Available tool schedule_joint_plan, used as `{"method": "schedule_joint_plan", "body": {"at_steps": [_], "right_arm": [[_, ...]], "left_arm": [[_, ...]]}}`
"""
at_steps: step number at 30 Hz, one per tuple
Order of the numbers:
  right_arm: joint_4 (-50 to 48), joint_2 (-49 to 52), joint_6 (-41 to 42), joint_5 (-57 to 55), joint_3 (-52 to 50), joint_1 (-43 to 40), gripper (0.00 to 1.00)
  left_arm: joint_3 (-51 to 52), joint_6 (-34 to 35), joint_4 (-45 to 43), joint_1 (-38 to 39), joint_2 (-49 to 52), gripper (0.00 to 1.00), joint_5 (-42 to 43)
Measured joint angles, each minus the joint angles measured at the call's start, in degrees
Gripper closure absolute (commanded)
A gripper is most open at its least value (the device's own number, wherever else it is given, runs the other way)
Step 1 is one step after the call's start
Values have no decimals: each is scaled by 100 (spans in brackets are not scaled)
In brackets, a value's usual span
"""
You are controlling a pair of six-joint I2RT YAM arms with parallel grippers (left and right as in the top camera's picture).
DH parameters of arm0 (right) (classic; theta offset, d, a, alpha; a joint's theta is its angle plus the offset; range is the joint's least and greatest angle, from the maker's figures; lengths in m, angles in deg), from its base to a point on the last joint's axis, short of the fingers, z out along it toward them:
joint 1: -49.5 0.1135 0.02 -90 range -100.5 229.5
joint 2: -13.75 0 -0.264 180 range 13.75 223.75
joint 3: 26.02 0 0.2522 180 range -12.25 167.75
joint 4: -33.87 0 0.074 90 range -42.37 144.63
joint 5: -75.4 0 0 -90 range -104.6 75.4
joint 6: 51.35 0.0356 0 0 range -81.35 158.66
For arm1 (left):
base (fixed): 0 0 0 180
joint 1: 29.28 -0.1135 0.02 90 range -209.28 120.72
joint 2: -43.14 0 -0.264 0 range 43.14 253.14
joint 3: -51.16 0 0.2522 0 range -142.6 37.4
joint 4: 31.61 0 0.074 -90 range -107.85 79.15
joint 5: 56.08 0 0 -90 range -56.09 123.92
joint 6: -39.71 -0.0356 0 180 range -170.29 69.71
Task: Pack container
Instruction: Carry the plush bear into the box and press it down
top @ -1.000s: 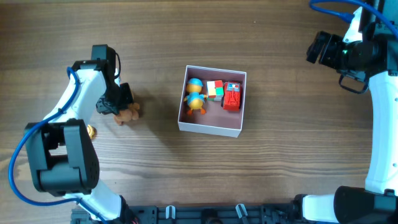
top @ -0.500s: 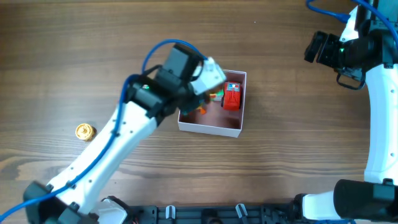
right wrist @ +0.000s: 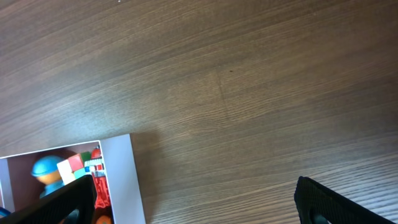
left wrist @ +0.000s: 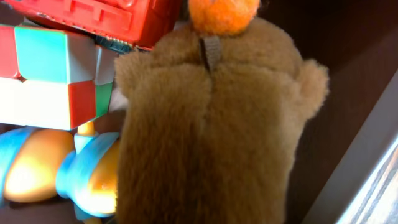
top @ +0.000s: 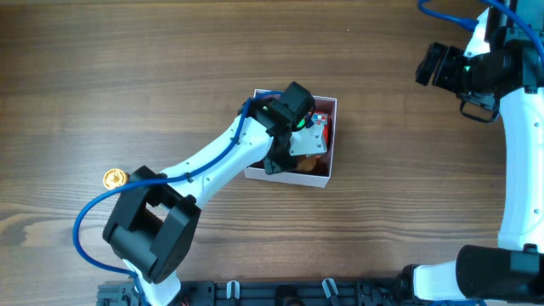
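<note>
The container (top: 289, 176) is a square white-walled box at the table's middle; its wall also shows in the right wrist view (right wrist: 121, 180). My left gripper (top: 297, 140) reaches down inside it, opening to let go of a brown plush toy (left wrist: 211, 124). The plush fills the left wrist view and hides the fingers. It lies against a red toy (left wrist: 106, 18), a colour cube (left wrist: 50, 81) and a blue and orange figure (left wrist: 62, 168). A bit of the plush shows in the overhead view (top: 310, 161). My right gripper (top: 433, 66) is open and empty above bare table at the far right, and also shows in the right wrist view (right wrist: 199, 205).
A small gold disc (top: 115, 178) lies on the wood table at the left, apart from the box. The left arm crosses the table from the lower left and covers most of the box's inside.
My left gripper took the brown plush from the table at the left, carried it right and lowered it into the container. The right arm has hardly moved.
</note>
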Motion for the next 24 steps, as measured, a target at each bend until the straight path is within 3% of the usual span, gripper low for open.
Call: {"method": "schedule_joint_plan", "body": {"at_steps": [13, 18, 24], "right_arm": [[0, 0, 0, 11, 0, 0, 0], [-2, 0, -2, 11, 0, 0, 0], [-2, 0, -2, 13, 0, 0, 0]], "left_arm": [[-2, 9, 42, -15, -105, 0, 2], [0, 44, 551, -15, -960, 0, -2], [0, 680, 629, -138, -1528, 0, -103]]}}
